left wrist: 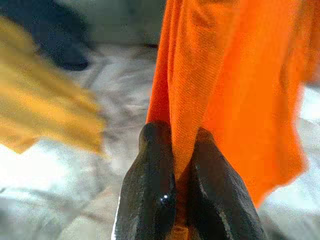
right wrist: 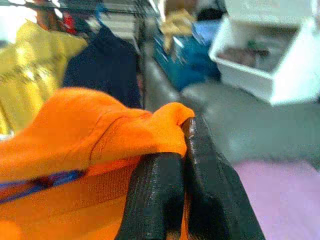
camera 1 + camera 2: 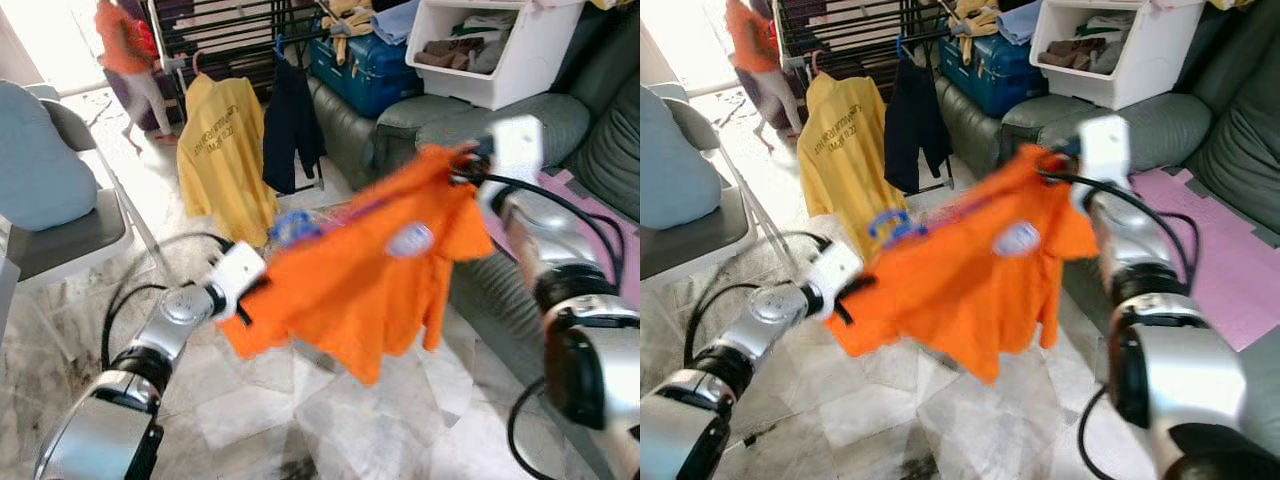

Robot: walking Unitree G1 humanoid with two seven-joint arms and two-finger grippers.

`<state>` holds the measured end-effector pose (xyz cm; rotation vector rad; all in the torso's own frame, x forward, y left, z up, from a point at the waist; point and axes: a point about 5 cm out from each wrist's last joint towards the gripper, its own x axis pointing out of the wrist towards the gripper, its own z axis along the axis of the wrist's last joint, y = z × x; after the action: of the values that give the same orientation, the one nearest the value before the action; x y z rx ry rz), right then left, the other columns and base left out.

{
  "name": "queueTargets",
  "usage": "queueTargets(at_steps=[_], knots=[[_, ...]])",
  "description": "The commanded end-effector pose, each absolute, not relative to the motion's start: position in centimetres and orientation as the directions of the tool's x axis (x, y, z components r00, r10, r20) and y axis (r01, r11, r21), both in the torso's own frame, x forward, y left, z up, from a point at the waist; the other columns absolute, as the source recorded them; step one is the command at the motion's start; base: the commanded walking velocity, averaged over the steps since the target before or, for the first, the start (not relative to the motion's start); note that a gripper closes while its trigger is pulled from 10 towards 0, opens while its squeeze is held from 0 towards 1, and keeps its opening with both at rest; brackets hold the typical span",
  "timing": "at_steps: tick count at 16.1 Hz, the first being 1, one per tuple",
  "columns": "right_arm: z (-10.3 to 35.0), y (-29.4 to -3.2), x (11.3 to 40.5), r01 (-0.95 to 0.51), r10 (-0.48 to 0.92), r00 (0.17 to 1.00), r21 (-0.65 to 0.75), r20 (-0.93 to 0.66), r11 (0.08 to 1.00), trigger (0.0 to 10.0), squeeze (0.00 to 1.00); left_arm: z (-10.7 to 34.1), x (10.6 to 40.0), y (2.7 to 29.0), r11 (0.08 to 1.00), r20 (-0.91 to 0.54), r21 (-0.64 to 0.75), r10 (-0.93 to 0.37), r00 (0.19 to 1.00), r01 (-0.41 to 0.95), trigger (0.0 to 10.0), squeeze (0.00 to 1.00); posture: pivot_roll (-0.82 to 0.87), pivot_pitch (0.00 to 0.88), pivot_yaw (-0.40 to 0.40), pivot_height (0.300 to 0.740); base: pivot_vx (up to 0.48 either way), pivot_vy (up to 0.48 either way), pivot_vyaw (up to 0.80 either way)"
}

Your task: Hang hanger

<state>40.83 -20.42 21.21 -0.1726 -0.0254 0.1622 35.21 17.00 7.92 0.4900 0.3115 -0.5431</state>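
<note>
Left eye view: left gripper (image 3: 243,297) at eight o'clock and right gripper (image 3: 462,168) at two o'clock each pinch an orange shirt (image 3: 370,275) stretched between them on a blue hanger (image 3: 292,226).

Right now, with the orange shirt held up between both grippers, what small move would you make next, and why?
Probably carry the orange shirt forward toward the drying rack. Both the left gripper and the right gripper pinch its fabric, its blue hanger shows at the collar, and the rack with the yellow shirt stands farther off.
</note>
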Motion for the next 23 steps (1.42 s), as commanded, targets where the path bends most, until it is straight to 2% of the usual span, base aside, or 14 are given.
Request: queueTargets(at_steps=[1,4,6,9,10,11,14,15,16,17,20,21,22,23], knots=[[23.4,-19.9,40.9,-0.168,0.194,0.974,-0.202,0.117,0.965,0.0,0.0,6.9,34.9,19.3,0.873,-0.416,0.3,-0.243,0.876,0.384,0.0,0.0,-0.18,0.0,0.068,0.74,0.0,0.0,0.0],[19.8,-16.7,40.1,-0.326,0.336,0.941,-0.162,0.038,0.932,0.0,0.0,7.9,36.0,17.5,0.955,-0.327,0.157,-0.189,0.926,0.25,0.0,0.0,-0.17,0.0,0.062,0.74,0.0,0.0,0.0],[18.6,-15.4,39.6,-0.403,0.409,0.913,-0.15,0.006,0.903,0.0,0.0,8.2,36.2,17.0,0.965,-0.316,0.128,-0.18,0.932,0.23,0.0,0.0,-0.17,0.0,0.062,0.74,0.0,0.0,0.0],[13.1,-11.5,35.9,-0.706,0.679,0.708,-0.145,-0.193,0.694,0.0,0.0,8.9,36.9,15.8,0.983,-0.31,0.02,-0.169,0.936,0.184,0.0,0.0,-0.17,0.0,0.066,0.74,0.0,0.0,0.0],[12.5,-11.1,35.2,-0.742,0.711,0.669,-0.134,-0.215,0.658,0.0,0.0,9.0,36.9,15.8,0.982,-0.308,0.016,-0.173,0.936,0.187,0.0,0.0,-0.17,0.0,0.066,0.74,0.0,0.0,0.0],[10.7,-10.5,33.3,-0.83,0.779,0.553,-0.115,-0.296,0.546,0.0,0.0,8.9,36.9,15.7,0.983,-0.315,0.002,-0.171,0.934,0.181,0.0,0.0,-0.17,0.0,0.069,0.74,0.0,0.0,0.0],[9.1,-10.2,30.8,-0.909,0.835,0.409,-0.082,-0.368,0.409,0.0,0.0,8.9,36.9,15.8,0.986,-0.323,-0.007,-0.162,0.932,0.169,0.0,0.0,-0.17,0.0,0.071,0.74,0.0,0.0,0.0],[8.9,-10.4,30.4,-0.91,0.824,0.41,-0.121,-0.39,0.396,8.7,0.0,8.9,37.0,15.9,0.987,-0.326,-0.01,-0.157,0.932,0.163,0.0,0.0,-0.17,0.0,0.071,0.74,0.0,0.0,0.0],[8.9,-10.9,30.9,-0.882,0.787,0.471,-0.179,-0.399,0.437,10.0,0.0,8.9,37.0,16.0,0.987,-0.327,-0.012,-0.155,0.932,0.16,0.0,0.0,-0.17,0.0,0.071,0.74,0.0,0.0,0.0],[9.3,-11.4,31.7,-0.846,0.762,0.533,-0.224,-0.368,0.483,10.0,1.0,9.0,37.0,16.1,0.987,-0.327,-0.013,-0.155,0.932,0.159,0.0,0.0,-0.17,0.0,0.071,0.74,0.0,0.0,0.0],[11.0,-11.5,31.5,-0.842,0.792,0.531,-0.29,-0.301,0.455,10.0,1.0,9.0,37.0,16.4,0.988,-0.328,-0.007,-0.148,0.933,0.154,0.0,0.0,-0.17,0.0,0.072,0.74,0.0,0.0,0.0],[11.1,-11.6,31.2,-0.859,0.805,0.5,-0.299,-0.318,0.416,10.0,1.0,9.0,37.0,16.6,0.989,-0.33,-0.005,-0.142,0.933,0.149,0.0,0.0,-0.17,0.0,0.074,0.74,0.0,0.0,0.0],[11.2,-11.9,30.5,-0.87,0.804,0.459,-0.374,-0.377,0.321,10.0,1.0,8.9,36.9,17.1,0.992,-0.338,-0.002,-0.117,0.934,0.124,0.0,0.0,-0.17,0.0,0.075,0.74,0.0,0.0,0.0],[11.3,-12.1,30.7,-0.858,0.8,0.47,-0.407,-0.373,0.314,10.0,1.0,8.9,36.9,17.1,0.991,-0.336,-0.001,-0.126,0.933,0.134,0.0,0.0,-0.17,0.0,0.076,0.74,0.0,0.0,0.0]])
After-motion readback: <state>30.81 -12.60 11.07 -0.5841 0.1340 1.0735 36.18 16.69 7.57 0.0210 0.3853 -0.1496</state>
